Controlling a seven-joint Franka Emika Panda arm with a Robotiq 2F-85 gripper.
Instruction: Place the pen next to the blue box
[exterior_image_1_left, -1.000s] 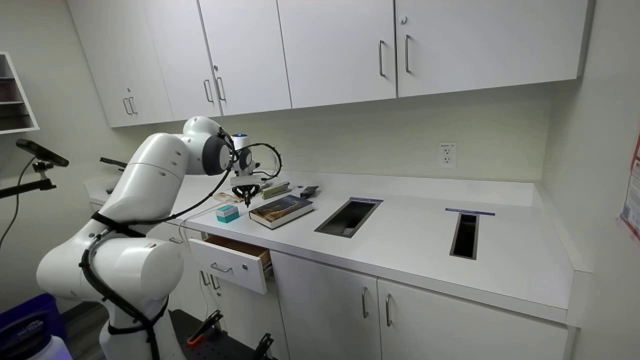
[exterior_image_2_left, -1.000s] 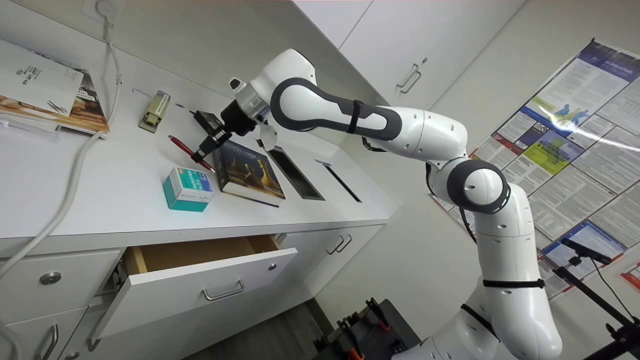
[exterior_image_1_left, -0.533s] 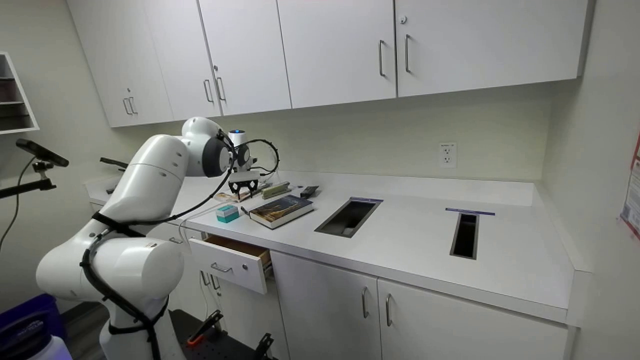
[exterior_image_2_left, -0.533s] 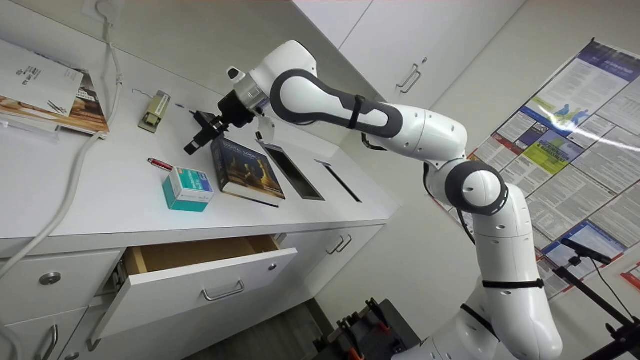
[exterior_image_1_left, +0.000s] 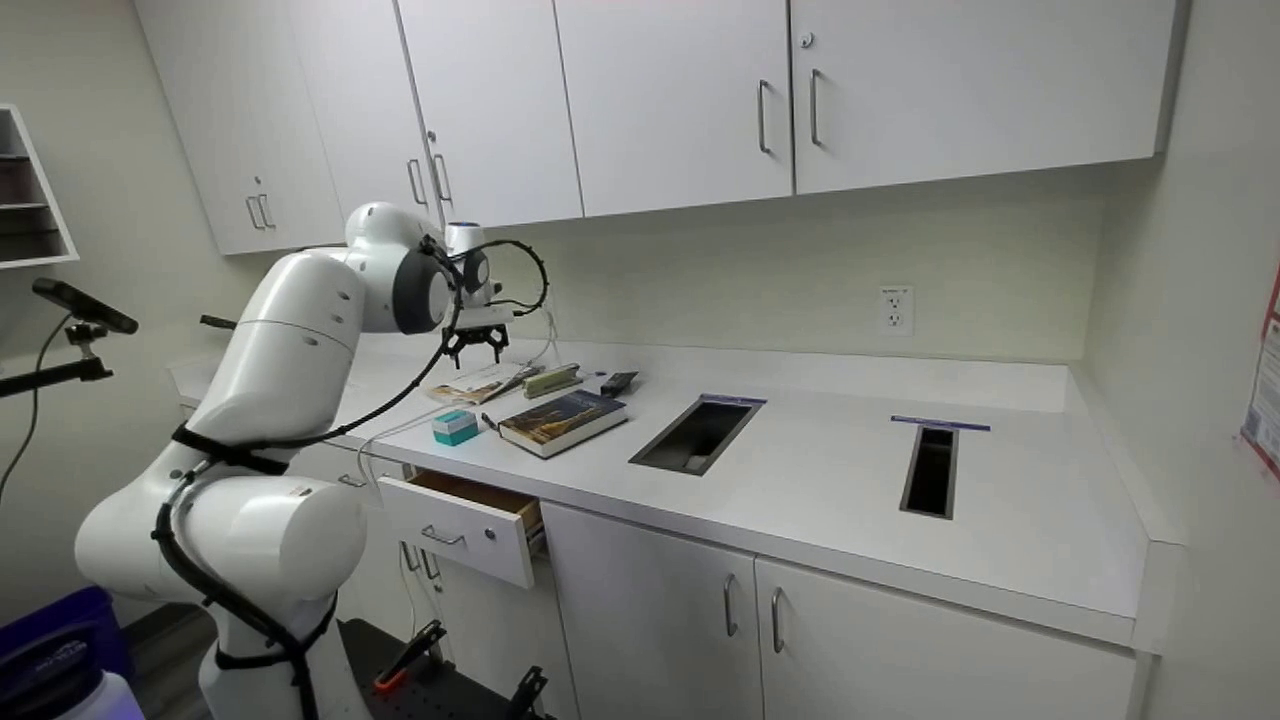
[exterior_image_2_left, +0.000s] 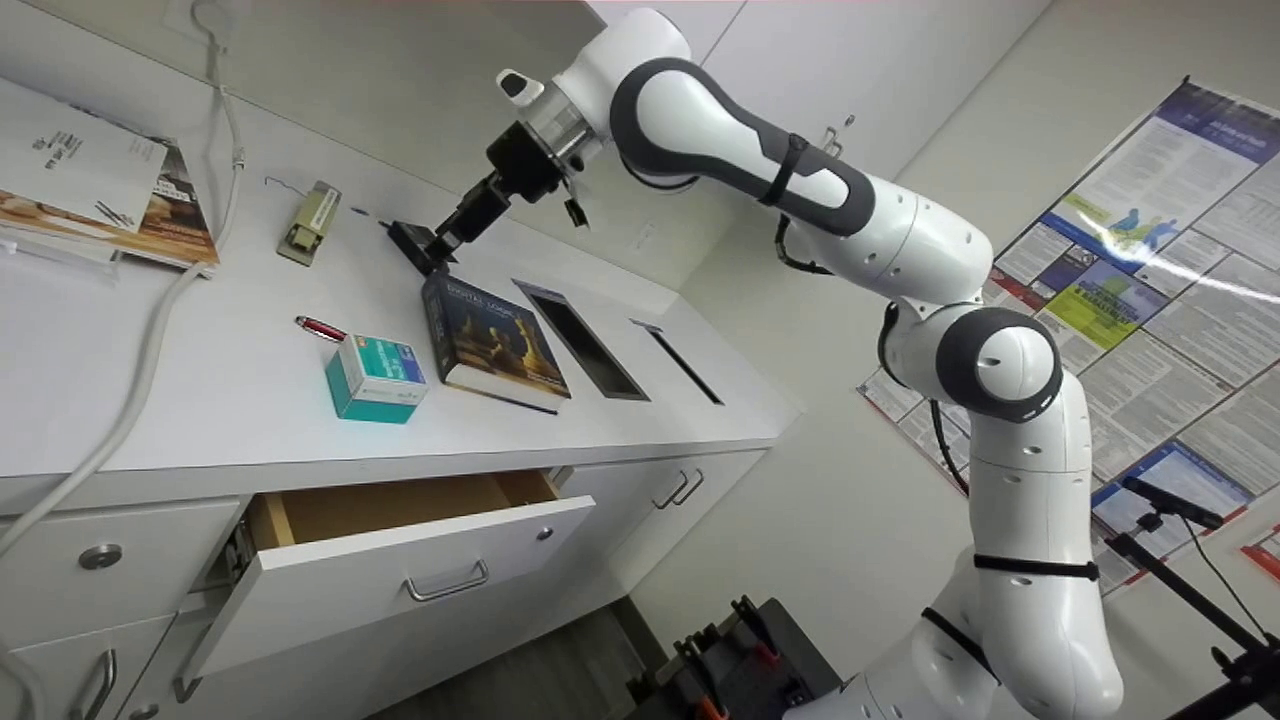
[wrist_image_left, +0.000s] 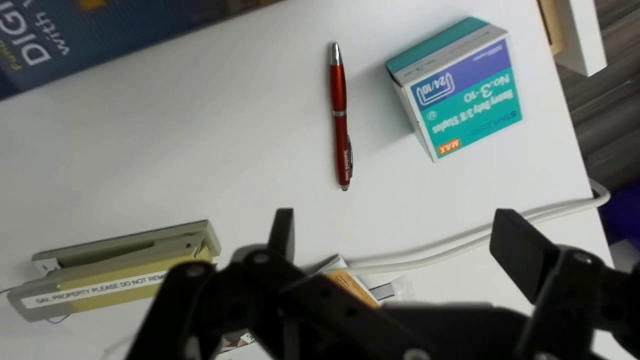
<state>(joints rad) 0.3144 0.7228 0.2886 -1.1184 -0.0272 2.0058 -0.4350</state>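
Book (exterior_image_2_left: 502, 335) and stapler (wrist_image_left: 120, 272) lie on the counter (exterior_image_1_left: 800, 490) — drawer (exterior_image_2_left: 345, 588) open below.

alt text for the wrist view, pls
A red pen lies on a white counter beside a teal staple box, not touching it. The open, empty hand shows at the bottom; a stapler sits lower left, a book upper left.

In an exterior view, white cabinets (exterior_image_1_left: 670, 110) fill most of the upper frame above a pale wall (exterior_image_1_left: 720, 290) and white counter (exterior_image_1_left: 800, 470); a drawer (exterior_image_1_left: 465, 522) stands open, lower left of centre. In an exterior view, posters (exterior_image_2_left: 1090, 330), streaked with glare (exterior_image_2_left: 1140, 250), hang at right, and grey-brown floor (exterior_image_2_left: 540, 660) shows near bottom centre
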